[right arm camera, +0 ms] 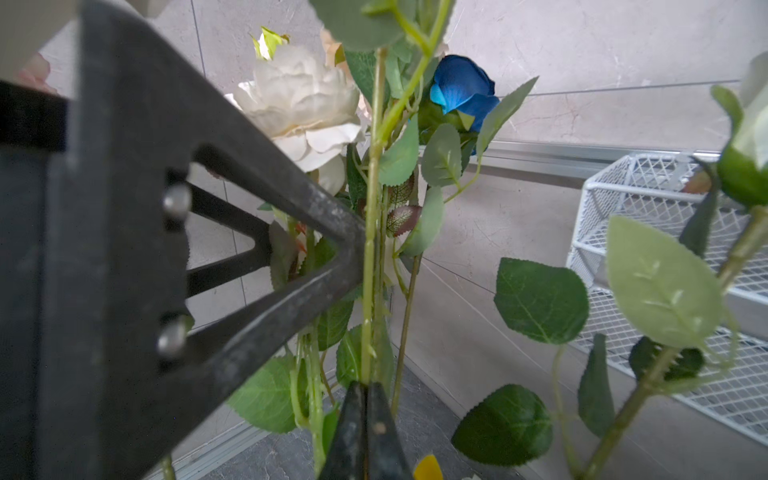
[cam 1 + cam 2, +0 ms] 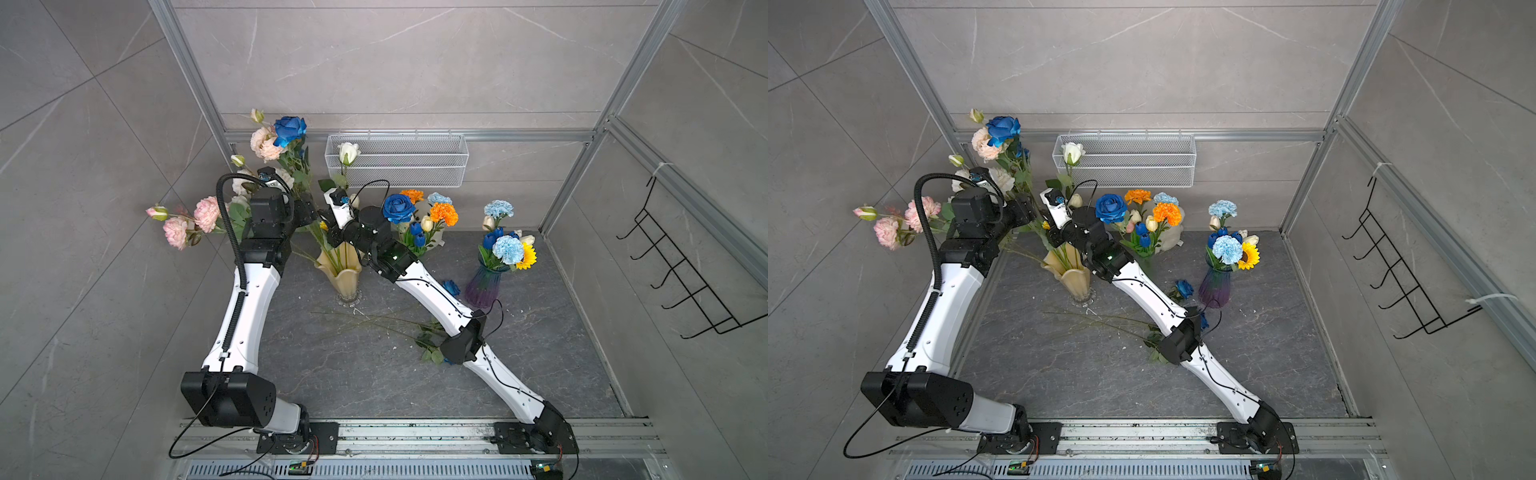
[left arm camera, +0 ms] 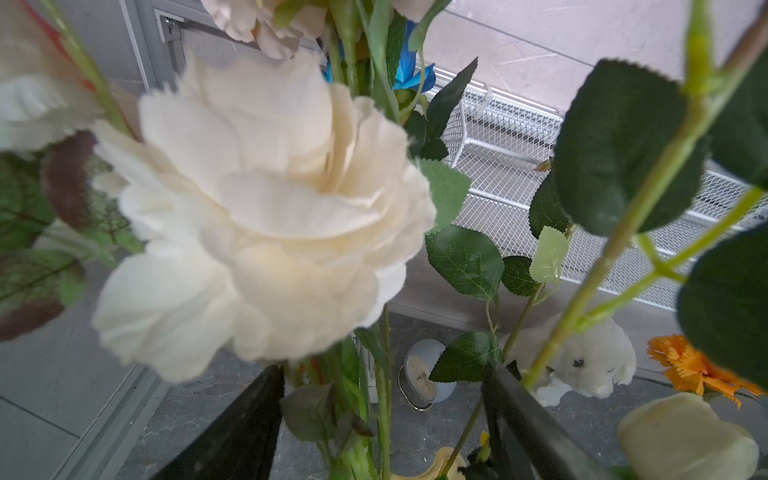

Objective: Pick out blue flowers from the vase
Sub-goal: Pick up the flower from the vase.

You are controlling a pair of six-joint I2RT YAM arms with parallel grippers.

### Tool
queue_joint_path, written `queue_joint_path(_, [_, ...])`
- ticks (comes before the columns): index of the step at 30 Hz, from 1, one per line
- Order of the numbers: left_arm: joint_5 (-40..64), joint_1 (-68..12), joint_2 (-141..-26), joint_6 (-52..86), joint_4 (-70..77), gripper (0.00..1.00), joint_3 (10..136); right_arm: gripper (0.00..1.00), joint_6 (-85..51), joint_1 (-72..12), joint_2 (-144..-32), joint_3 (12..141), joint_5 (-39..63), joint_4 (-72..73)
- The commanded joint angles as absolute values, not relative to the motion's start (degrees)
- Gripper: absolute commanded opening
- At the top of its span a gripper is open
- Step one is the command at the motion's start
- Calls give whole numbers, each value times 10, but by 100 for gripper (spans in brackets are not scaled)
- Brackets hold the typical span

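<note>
Green stem (image 1: 368,291), thin and upright, is pinched between the closed fingers of the right hand (image 1: 365,392). Only the right wrist view shows that grip, and I cannot tell which bloom tops the stem. High above that hand, just beside the stem, sits a deep blue rose (image 1: 463,93). Both top views place it at the crown of the bunch in the amber vase (image 2: 347,276), well above both hands. The left hand (image 3: 382,415) stands wide open and holds nothing, with several stems passing between its fingers (image 3: 249,432). A cream bloom (image 3: 266,208) fills the left wrist view just past them. Well back from the right hand, beside its forearm, a loose blue rose (image 2: 451,287) lies on the tabletop (image 2: 353,374).
</note>
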State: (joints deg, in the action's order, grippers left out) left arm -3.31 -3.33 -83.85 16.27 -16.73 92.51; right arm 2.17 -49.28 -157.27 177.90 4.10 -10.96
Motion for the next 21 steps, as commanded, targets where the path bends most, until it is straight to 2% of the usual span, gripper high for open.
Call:
queue_joint_path(1, [-12, -33, -841, 170, -127, 76, 953, 0, 27, -499, -1551, 1822, 50, -120])
queue_joint_path(9, [10, -33, -857, 177, -126, 74, 971, 0, 33, -503, -1554, 1821, 33, -123])
queue_joint_path(16, [10, -33, -818, 176, -133, 72, 927, 0, 20, -502, -1541, 1792, -26, -114])
queue_joint_path(21, [10, -35, -792, 177, -130, 71, 888, 0, 22, -501, -1532, 1778, -30, -108])
